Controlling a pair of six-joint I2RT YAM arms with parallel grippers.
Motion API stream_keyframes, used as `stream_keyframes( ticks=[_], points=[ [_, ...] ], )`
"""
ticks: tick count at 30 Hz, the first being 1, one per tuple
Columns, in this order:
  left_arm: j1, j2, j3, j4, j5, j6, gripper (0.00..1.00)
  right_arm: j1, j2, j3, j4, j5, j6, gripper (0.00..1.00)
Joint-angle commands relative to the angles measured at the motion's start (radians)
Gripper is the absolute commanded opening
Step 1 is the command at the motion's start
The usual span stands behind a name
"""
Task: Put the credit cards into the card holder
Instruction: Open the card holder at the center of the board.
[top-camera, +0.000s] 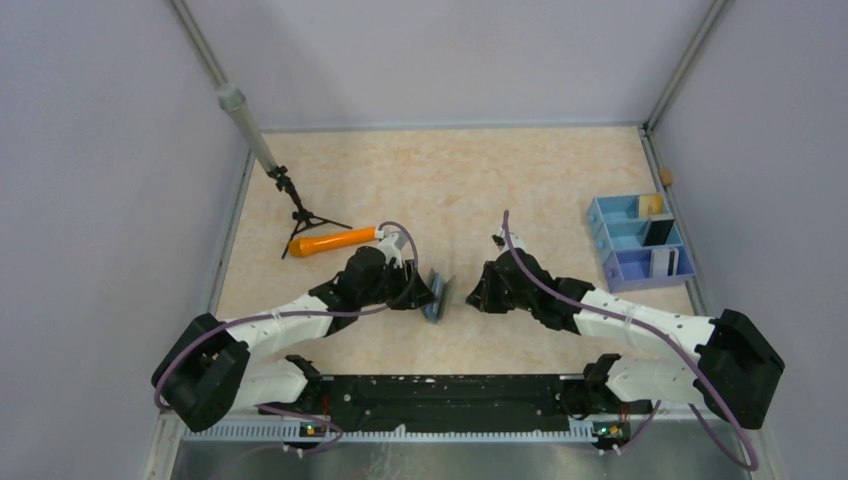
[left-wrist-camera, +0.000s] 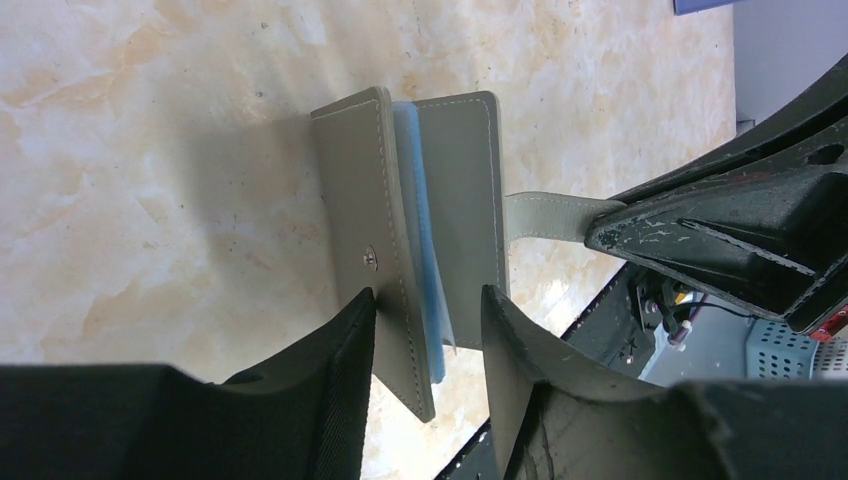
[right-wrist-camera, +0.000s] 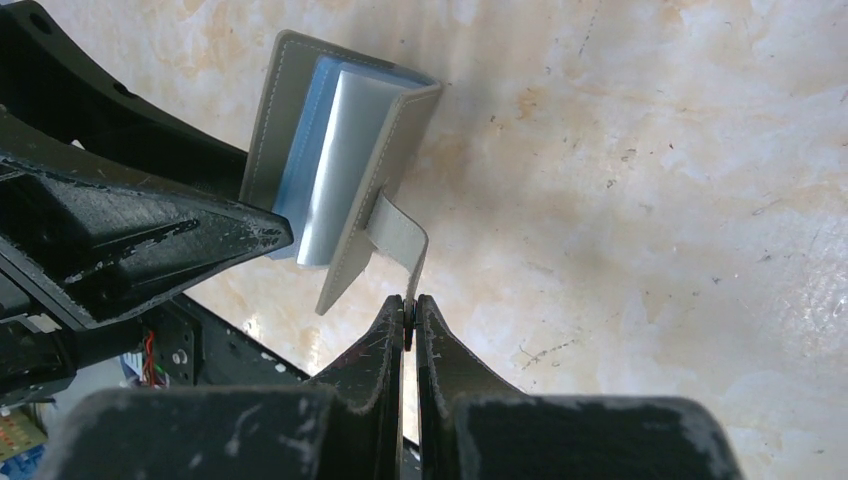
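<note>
The grey card holder (top-camera: 437, 296) stands on edge, half open in a V, between my two grippers. Its light blue lining shows in the left wrist view (left-wrist-camera: 455, 180) and the right wrist view (right-wrist-camera: 300, 120). My left gripper (top-camera: 423, 289) (left-wrist-camera: 425, 312) is part open around its lower part, one finger against the snap cover. My right gripper (top-camera: 479, 292) (right-wrist-camera: 408, 305) is shut on the holder's grey strap (right-wrist-camera: 400, 235). A black credit card (top-camera: 658, 232) and a white credit card (top-camera: 666, 262) stand in the compartment tray (top-camera: 612, 240) at the right.
An orange carrot-shaped stick (top-camera: 333, 241) lies left of centre, beside a small black tripod (top-camera: 303, 216) with a grey pole (top-camera: 247, 125). A yellow item (top-camera: 650, 204) sits in the tray's far compartment. A small brown object (top-camera: 665, 177) lies by the right wall.
</note>
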Motion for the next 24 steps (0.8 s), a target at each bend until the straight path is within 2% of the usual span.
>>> stream_keyframes(
  ticks=[1, 4, 12, 17, 21, 24],
  points=[
    [-0.002, -0.028, -0.004, 0.054, 0.013, 0.016, 0.46, 0.011, 0.008, 0.015, -0.005, 0.024, 0.004, 0.0],
    [-0.002, -0.033, -0.008, 0.059, 0.005, 0.015, 0.47, 0.011, 0.008, 0.016, -0.006, 0.025, 0.004, 0.0],
    [-0.002, 0.008, -0.003, 0.039, -0.004, 0.019, 0.36, 0.011, 0.007, 0.023, -0.01, 0.024, 0.002, 0.0],
    [-0.004, 0.024, 0.008, 0.004, -0.027, 0.039, 0.37, 0.011, 0.002, 0.023, -0.004, 0.02, 0.002, 0.0],
    [-0.006, 0.024, 0.028, -0.086, -0.123, 0.058, 0.2, 0.01, -0.031, 0.019, -0.004, 0.038, 0.007, 0.0],
    [-0.004, 0.018, 0.026, -0.127, -0.175, 0.06, 0.13, 0.01, -0.06, 0.022, -0.036, 0.081, 0.005, 0.0]
  ],
)
